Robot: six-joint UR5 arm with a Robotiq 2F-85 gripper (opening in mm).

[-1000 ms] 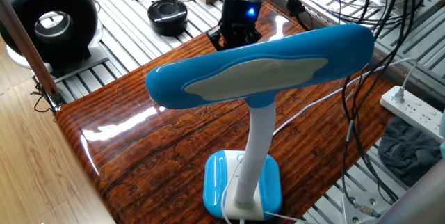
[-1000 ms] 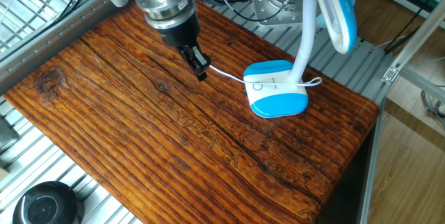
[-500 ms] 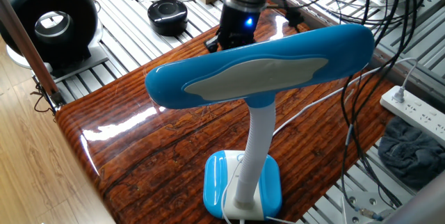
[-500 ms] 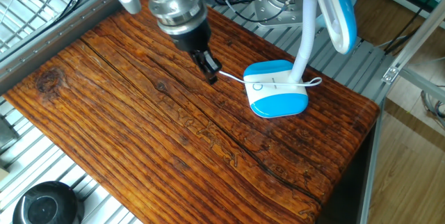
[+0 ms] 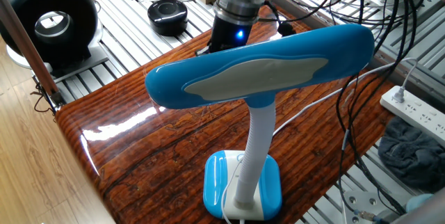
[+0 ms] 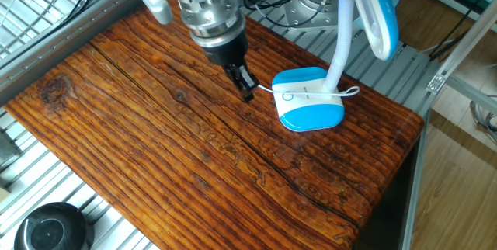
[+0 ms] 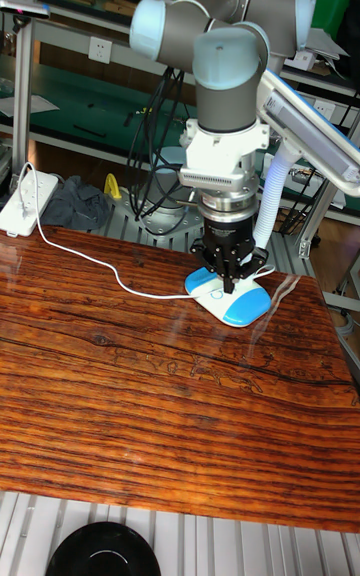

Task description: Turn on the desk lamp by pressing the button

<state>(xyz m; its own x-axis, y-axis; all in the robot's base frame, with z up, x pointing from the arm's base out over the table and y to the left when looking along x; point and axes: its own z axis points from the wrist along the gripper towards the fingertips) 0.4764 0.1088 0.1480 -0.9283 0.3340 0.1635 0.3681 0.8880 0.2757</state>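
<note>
my gripper (image 6: 247,90) hangs tilted over the table (image 6: 155,149), fingers pressed together, holding nothing. the lamp (image 6: 308,98) stands just beside my fingertips, its base apart from them, with its round button (image 6: 288,96) on the near edge facing me and its white cord (image 6: 262,88) running well below the tips. in the tall view i hang right in front of the base (image 7: 232,302). in the first fixed view the lamp's head (image 5: 264,66) hides my fingers. since a second ago i have moved across the table, closer to the base; the lamp has not moved.
</note>
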